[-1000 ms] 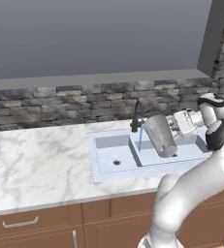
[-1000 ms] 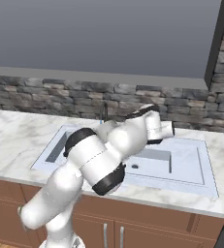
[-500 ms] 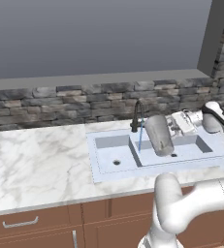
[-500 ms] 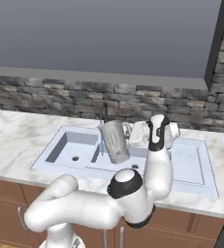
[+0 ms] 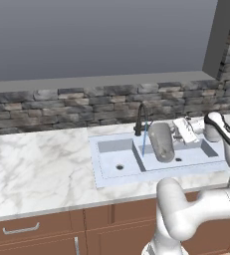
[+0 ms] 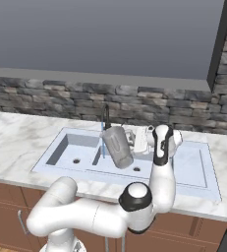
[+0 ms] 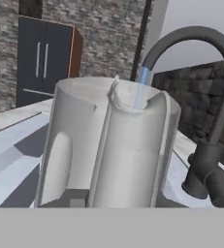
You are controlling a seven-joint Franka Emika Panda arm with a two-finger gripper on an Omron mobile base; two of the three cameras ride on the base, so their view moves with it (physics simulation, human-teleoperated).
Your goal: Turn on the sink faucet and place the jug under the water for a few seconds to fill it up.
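The translucent grey jug (image 5: 161,142) hangs tilted above the right basin of the pale sink (image 5: 100,167), just right of the dark gooseneck sink faucet (image 5: 139,119). A thin blue stream of water (image 5: 145,140) falls from the spout along the jug's left side. My gripper (image 5: 175,135) is shut on the jug from the right. From the other side, the jug (image 6: 118,146) sits between the faucet (image 6: 105,116) and the gripper (image 6: 134,140). In the hand view the jug (image 7: 111,145) is close up, handle in the centre, with the water (image 7: 141,87) dropping behind its rim under the faucet (image 7: 208,101).
White marble counter (image 5: 37,164) runs left of the sink, with a stone-tile backsplash (image 5: 61,107) behind it. My own white arm (image 6: 154,192) bends low across the counter's front edge. The sink's drainboard (image 6: 196,165) lies to the right.
The arm's elbow has swung down and away, uncovering the jug in the right base view. The jug has edged slightly toward the faucet stream, still held.
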